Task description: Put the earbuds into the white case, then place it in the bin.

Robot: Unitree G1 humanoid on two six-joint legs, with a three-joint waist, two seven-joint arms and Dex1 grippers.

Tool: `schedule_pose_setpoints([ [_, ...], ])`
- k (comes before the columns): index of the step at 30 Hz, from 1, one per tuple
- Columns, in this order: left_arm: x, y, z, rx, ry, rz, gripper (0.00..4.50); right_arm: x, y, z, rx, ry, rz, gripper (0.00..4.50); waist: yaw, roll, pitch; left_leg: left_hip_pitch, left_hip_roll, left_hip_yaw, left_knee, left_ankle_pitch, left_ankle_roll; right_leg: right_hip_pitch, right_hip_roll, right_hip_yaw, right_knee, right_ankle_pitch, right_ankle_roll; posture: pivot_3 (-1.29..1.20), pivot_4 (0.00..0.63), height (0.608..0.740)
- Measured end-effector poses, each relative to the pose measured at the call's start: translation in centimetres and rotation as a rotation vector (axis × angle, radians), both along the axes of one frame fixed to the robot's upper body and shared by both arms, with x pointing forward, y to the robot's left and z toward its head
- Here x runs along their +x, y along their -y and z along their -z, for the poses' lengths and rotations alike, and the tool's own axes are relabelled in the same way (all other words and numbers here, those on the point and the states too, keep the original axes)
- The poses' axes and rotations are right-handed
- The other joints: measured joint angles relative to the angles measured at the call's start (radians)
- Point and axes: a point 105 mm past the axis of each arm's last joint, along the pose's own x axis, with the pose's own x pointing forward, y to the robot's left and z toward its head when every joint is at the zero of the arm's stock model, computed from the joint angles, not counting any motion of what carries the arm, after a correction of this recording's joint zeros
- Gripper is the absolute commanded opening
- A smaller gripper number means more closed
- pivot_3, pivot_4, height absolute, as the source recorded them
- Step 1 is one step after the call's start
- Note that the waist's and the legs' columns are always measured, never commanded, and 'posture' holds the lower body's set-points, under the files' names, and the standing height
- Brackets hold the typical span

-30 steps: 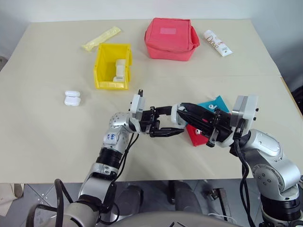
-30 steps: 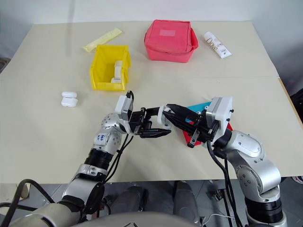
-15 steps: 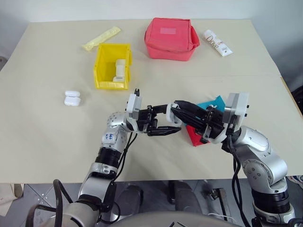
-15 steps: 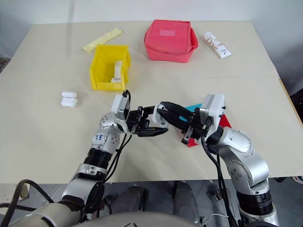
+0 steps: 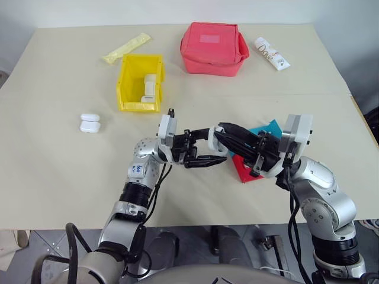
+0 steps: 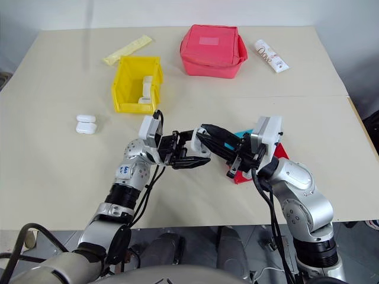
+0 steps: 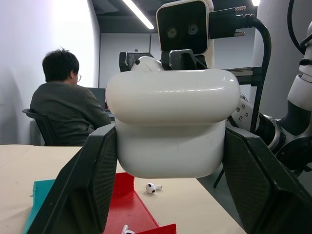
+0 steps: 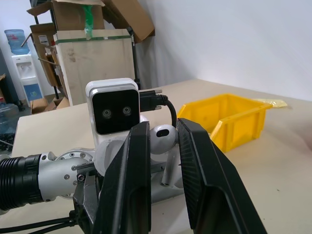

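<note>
Over a pale beige, matte worktop (image 5: 59, 177), both grippers meet above its near middle. The left gripper (image 5: 214, 147) is clamped on the white case (image 7: 173, 124), a glossy, rounded, palm-sized shell with its lid seam running across. The right gripper (image 5: 222, 131) pinches one earbud (image 8: 163, 139), a smooth white bulb, between its black fingers (image 8: 127, 185), right at the case. Just beneath and beyond them lie a shallow red tray (image 5: 243, 168) and a blue tray (image 5: 265, 129), with a loose earbud (image 7: 152, 187) on the worktop beside the red one. Off to the left sits another white case (image 5: 90, 123), lying alone. Further back stands the bin (image 5: 140, 83), bright yellow hard plastic with tall walls, white cases inside. Beyond it are a soft red fabric pouch (image 5: 214, 48), a yellow sachet (image 5: 126, 48) and a white tube (image 5: 272, 54). In the room behind, a person (image 7: 70, 109) sits facing away, and cardboard boxes (image 8: 83, 29) are stacked by a white wall.
</note>
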Motion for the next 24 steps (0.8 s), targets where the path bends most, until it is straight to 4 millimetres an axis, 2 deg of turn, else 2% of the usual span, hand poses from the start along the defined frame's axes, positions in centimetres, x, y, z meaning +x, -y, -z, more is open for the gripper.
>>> schedule_pose_setpoints([
  [24,0.5,0.1,0.0,0.039,0.049,0.018,2.79,-0.5,1.0,-0.5,-0.099,0.011,0.033,0.44,0.001,0.000,0.000,0.000,0.000,0.000,0.000,0.000,0.000,0.000,0.000,0.000,0.000,0.000,0.000,0.00,0.150,0.740],
])
